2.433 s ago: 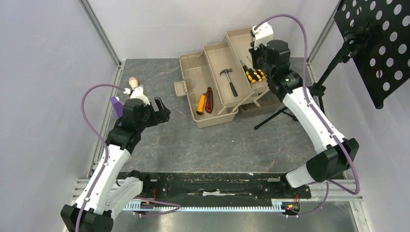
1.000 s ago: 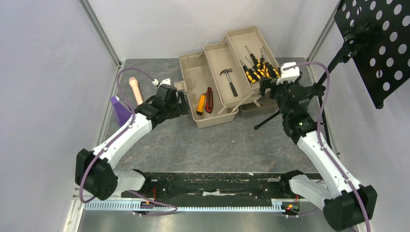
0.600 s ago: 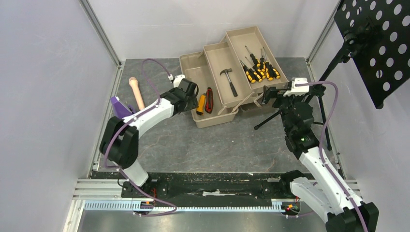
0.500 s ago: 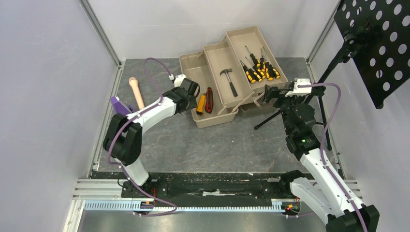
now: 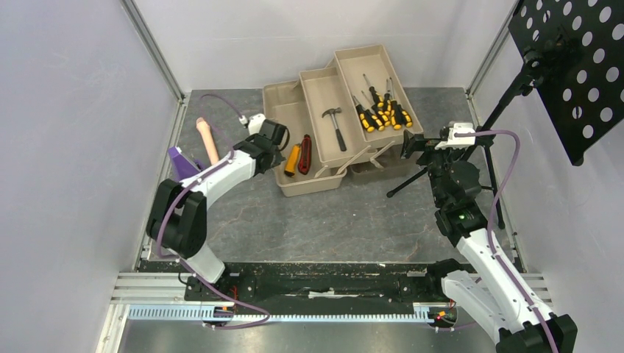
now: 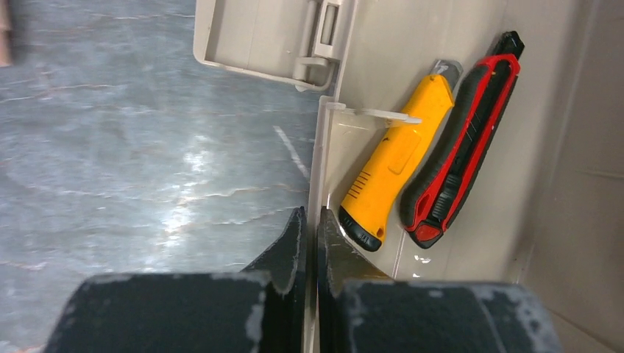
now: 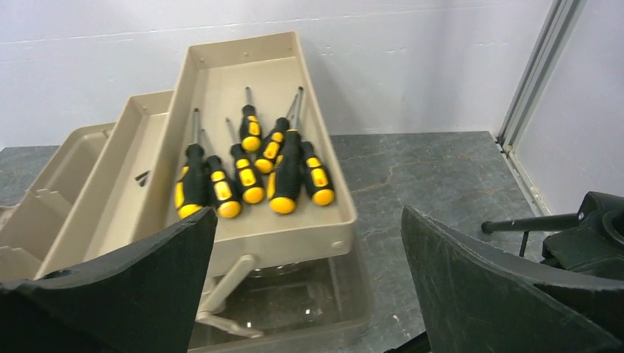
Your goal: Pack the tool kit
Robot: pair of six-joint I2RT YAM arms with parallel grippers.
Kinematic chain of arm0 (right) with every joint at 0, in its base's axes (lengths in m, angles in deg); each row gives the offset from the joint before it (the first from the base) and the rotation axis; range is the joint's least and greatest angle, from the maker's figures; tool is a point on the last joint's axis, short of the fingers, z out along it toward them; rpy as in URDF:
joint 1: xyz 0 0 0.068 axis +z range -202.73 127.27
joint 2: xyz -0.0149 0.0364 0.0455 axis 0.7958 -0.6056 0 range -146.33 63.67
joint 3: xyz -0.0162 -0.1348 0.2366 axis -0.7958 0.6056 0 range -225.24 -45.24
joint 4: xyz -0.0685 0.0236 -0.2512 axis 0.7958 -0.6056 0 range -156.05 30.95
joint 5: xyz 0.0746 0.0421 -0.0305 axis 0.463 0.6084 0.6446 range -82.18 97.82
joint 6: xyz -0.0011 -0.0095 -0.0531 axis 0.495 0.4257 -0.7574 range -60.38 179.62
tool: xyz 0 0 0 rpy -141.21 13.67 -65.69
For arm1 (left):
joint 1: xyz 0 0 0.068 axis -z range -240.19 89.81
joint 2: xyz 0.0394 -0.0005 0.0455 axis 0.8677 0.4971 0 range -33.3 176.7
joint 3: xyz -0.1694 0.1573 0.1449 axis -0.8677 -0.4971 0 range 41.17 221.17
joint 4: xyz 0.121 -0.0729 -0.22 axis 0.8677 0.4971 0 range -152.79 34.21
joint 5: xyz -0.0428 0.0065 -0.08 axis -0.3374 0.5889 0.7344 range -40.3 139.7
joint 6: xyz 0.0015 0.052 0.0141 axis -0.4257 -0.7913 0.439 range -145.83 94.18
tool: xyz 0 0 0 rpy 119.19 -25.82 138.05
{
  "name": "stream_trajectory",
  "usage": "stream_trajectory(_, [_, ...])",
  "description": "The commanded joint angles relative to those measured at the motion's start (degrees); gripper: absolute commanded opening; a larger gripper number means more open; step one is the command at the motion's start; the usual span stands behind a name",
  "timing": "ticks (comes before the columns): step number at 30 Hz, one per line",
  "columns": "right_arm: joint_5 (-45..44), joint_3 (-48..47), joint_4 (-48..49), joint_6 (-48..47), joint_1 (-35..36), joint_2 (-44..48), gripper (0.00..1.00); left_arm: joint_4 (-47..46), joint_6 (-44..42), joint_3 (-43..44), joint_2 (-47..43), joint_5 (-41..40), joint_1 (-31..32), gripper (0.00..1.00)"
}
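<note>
Inside fold-out trays (image 5: 316,82): screwdrivers (image 5: 379,114), hammer (image 5: 335,125); left pincer (image 6: 312,220) clamps toolbox wall (image 6: 318,169), right pincer (image 7: 307,213) agape

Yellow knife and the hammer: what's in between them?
The red-black utility knife lies between the yellow knife and the hammer, clearest in the top view.

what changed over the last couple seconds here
The left gripper came down and shut on the toolbox wall, pulling the box to the left. The right gripper backed off the screwdrivers, open. The hammer stayed in its tray; the rod did not move.
</note>
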Motion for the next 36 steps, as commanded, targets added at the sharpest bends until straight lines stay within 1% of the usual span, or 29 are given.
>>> stream_trajectory(1, [0.3, 0.7, 2.9, 0.7, -0.1, 0.9, 0.98, 5.2, -0.7, -2.9, -6.3, -9.7, -7.6, 0.02])
stream_trajectory(5, [0.0, 0.7, 2.6, 0.0, -0.1, 1.3, 0.98, 6.6, -3.9, -3.8, -9.0, -7.4, -11.7, 0.02])
stream_trajectory(11, [0.6, 0.2, 0.9, -0.1, -0.1, -1.1, 0.98, 6.8, -11.0, -6.7, -13.7, -0.3, -15.0, 0.02])
stream_trajectory(14, [2.1, -0.9, -0.9, 0.7, -0.1, -4.4, 0.98, 7.5, -15.3, -7.6, -14.6, 3.2, -17.2, 0.02])
stream_trajectory(18, [7.3, -2.6, -2.2, 1.1, -0.1, -10.4, 0.95, 8.2, -19.2, -8.8, -14.4, 6.9, -19.7, 0.02])
stream_trajectory(23, [13.4, -5.5, -2.4, 2.1, -0.5, -18.7, 0.90, 7.2, -21.2, -9.8, -12.7, 7.1, -21.0, 0.04])
stream_trajectory(26, [17.6, -7.1, -2.1, 2.7, -1.1, -23.3, 0.87, 6.6, -21.5, -8.9, -10.2, 6.8, -22.2, 0.08])
stream_trajectory(29, [21.6, -8.4, -0.5, 2.5, -1.6, -26.8, 0.81, 6.1, -21.8, -7.2, -7.8, 6.5, -23.2, 0.15])
stream_trajectory(33, [24.2, -8.3, 2.2, 2.1, -1.9, -30.9, 0.76, 5.4, -22.1, -5.4, -6.0, 6.2, -23.8, 0.24])
stream_trajectory(36, [26.1, -8.2, 4.2, 1.4, -2.1, -34.0, 0.71, 5.4, -21.9, -5.2, -5.1, 6.6, -23.8, 0.25])
